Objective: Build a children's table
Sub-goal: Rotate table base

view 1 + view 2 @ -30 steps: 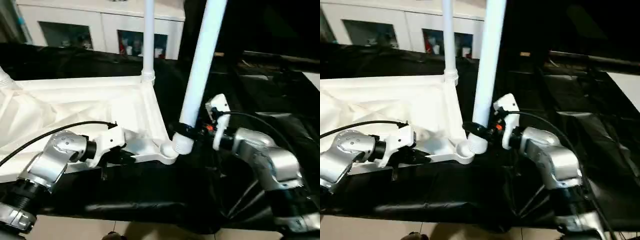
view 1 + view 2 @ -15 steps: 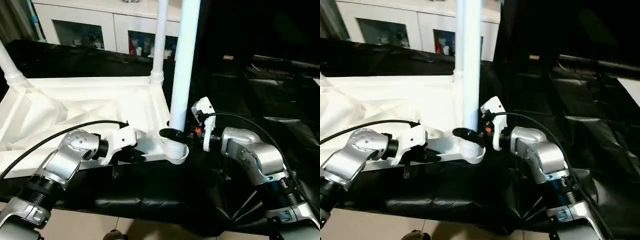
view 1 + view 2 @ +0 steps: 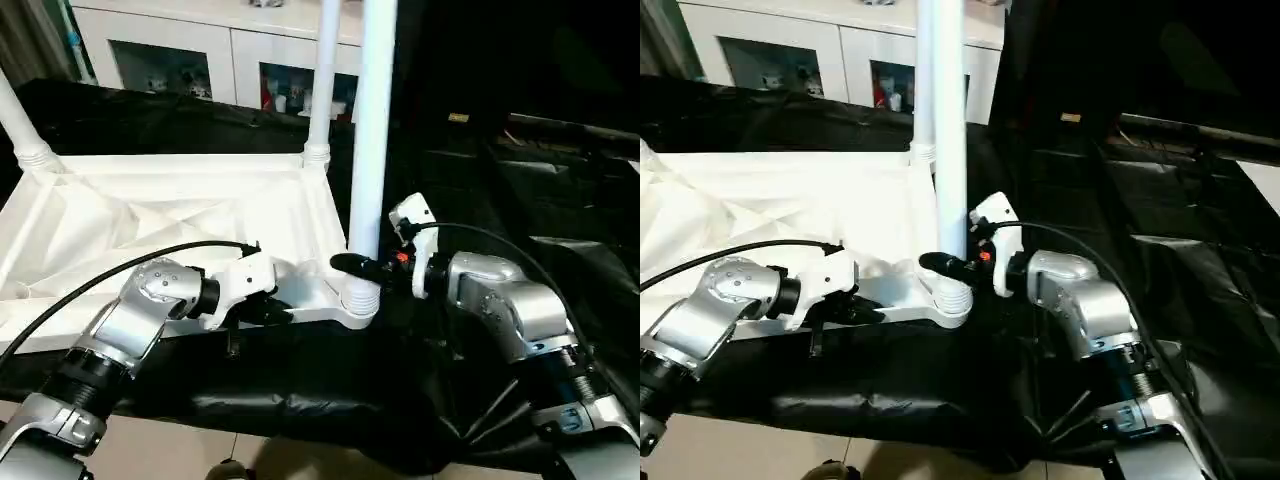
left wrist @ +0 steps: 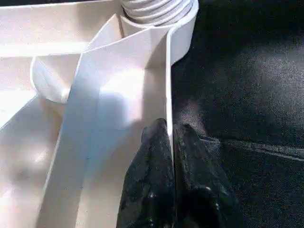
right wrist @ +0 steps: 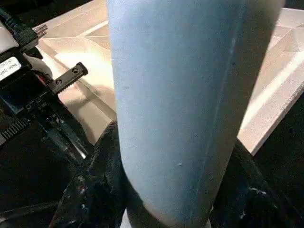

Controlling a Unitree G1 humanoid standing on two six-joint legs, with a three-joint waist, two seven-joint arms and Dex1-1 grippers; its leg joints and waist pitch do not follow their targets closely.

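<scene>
The near-right leg (image 3: 368, 150) stands upright in its corner socket (image 3: 357, 300) of the upturned table top (image 3: 150, 215), on the black-draped bench. Your right gripper (image 3: 352, 264) pinches the leg just above the socket; the left gripper (image 4: 170, 142) pinches the top's rim. Press straight down, holding the top steady.

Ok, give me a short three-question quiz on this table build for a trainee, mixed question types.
1. True or false: the right gripper grips the near leg just above its corner socket.
2. What does the left gripper pinch? A) a cable B) the table top's rim C) a leg
3. Fill in: the table top lies with its ribbed ____ facing up.

Key: 1 true; 2 B; 3 underside.
</scene>
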